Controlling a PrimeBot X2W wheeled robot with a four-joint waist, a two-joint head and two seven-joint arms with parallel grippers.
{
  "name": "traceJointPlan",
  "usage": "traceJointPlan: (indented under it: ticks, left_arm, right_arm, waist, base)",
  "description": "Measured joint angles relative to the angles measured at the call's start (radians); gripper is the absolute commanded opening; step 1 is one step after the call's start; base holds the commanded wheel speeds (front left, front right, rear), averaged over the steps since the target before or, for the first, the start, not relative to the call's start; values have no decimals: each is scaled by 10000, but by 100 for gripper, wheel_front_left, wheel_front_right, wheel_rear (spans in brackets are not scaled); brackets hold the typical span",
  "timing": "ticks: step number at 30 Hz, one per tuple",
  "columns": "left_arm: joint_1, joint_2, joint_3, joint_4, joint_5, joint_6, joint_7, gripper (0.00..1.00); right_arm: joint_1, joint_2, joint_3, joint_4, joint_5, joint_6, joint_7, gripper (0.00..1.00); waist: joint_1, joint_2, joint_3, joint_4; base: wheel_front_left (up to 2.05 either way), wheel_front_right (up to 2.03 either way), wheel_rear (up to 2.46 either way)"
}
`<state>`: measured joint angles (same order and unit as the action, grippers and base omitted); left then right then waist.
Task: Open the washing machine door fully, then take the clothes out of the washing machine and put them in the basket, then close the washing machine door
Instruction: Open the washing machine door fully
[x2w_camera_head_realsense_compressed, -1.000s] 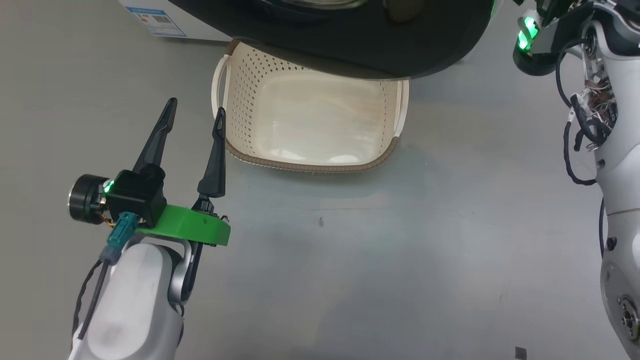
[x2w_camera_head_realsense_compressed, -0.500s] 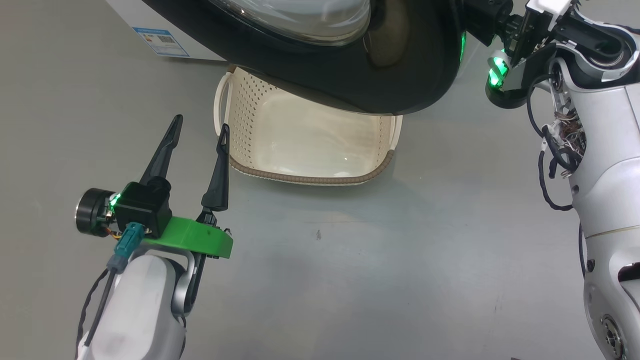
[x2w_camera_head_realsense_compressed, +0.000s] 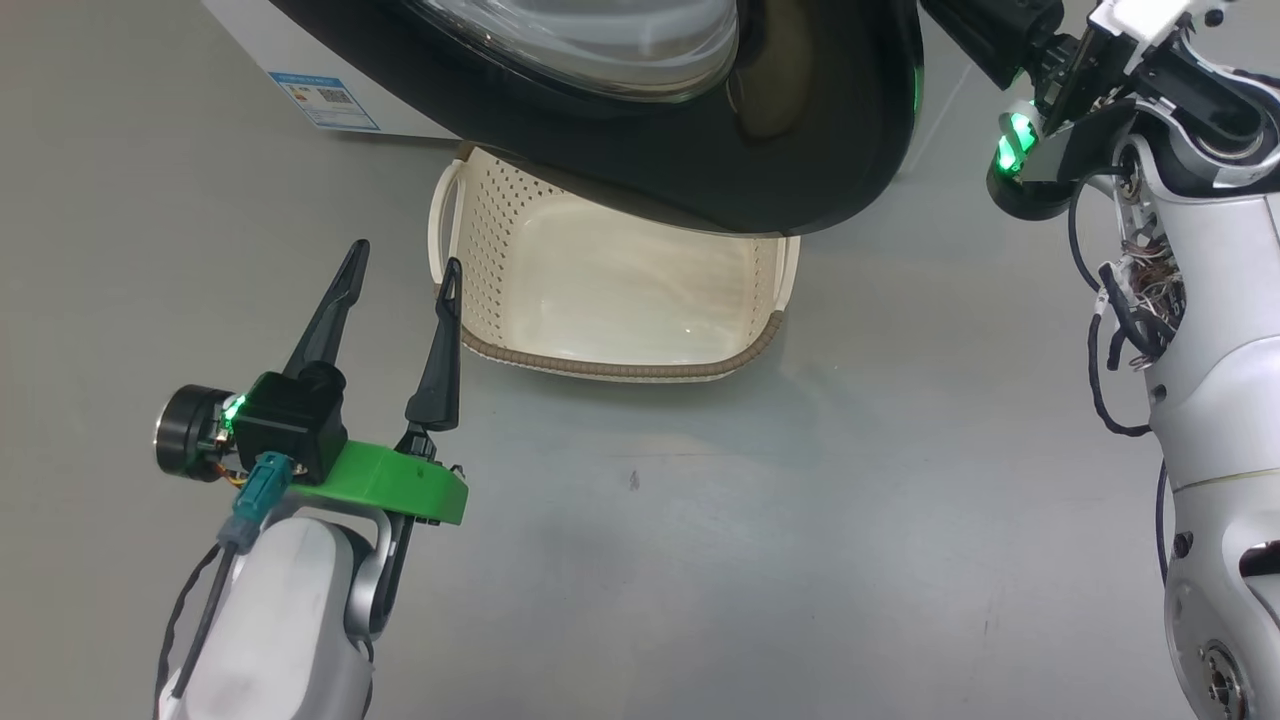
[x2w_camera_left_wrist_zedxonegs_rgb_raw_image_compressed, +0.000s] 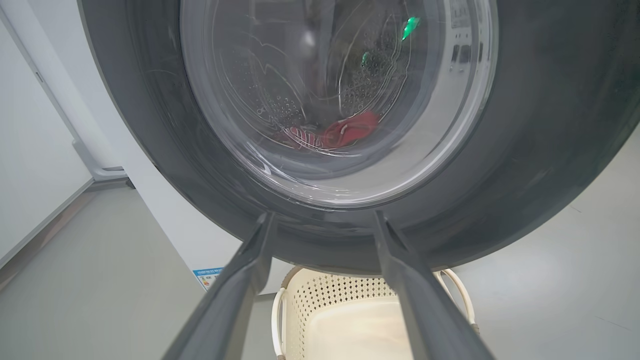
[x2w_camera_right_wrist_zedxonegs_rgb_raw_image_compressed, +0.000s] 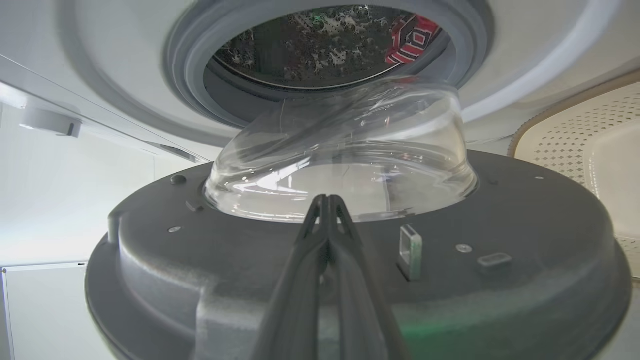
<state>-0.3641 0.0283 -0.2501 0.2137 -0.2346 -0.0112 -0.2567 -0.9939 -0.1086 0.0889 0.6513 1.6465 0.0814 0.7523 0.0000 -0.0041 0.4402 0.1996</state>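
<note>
Right pincer (x2w_camera_right_wrist_zedxonegs_rgb_raw_image_compressed: 325, 199): pressed shut on nothing, the tips at the foot of the glass bowl (x2w_camera_right_wrist_zedxonegs_rgb_raw_image_compressed: 340, 145) on the door's inner face. I cannot tell whether they touch it.
Left pincer (x2w_camera_head_realsense_compressed: 406, 255): spread wide and empty, just beside the left end of the basket (x2w_camera_head_realsense_compressed: 620, 368), pointing up at the door's outer side.
Change: the head camera has shifted over the last second. Even so, measured against the basket, the black rim of the washing machine door (x2w_camera_head_realsense_compressed: 800, 150) now covers more of it, and the glass bulge has come into the head view.
Door: partway open, hanging over the basket's far half.
Clothes (x2w_camera_left_wrist_zedxonegs_rgb_raw_image_compressed: 350, 131): red, in the drum of the washing machine (x2w_camera_head_realsense_compressed: 255, 55).
Basket: empty, on the floor.
Meaning: I judge that I am in the opening step. The door needs more swing before my left pincer can reach the drum.
</note>
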Motion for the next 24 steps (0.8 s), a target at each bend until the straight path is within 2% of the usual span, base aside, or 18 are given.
traceJointPlan:
  ticks: [10,11,13,18,24]
  left_arm:
    - [179,2,165,67,2,0,0,100]
    - [235,2,184,75,2,0,0,100]
    - [323,4,244,96,2,2,0,100]
    - [492,4,349,157,17,6,0,100]
    - [684,6,366,288,17,6,2,100]
  right_arm:
    - [779,-130,-502,-520,86,322,-650,0]
    - [895,-151,-552,-587,84,328,-734,30]
    - [1127,-153,-644,-734,48,349,-963,100]
    - [1655,-165,-692,-1041,-290,403,-1419,100]
    - [2526,-360,-771,-2270,-1427,403,-2782,100]
  waist:
    - [1,0,-238,-194]
    - [0,0,-273,-225]
    - [0,0,-344,-297]
    - [0,0,-501,-468]
    - [0,0,-778,-689]
  base:
    - [0,0,0]
    - [0,0,0]
    - [0,0,0]
    - [0,0,0]
    - [0,0,0]
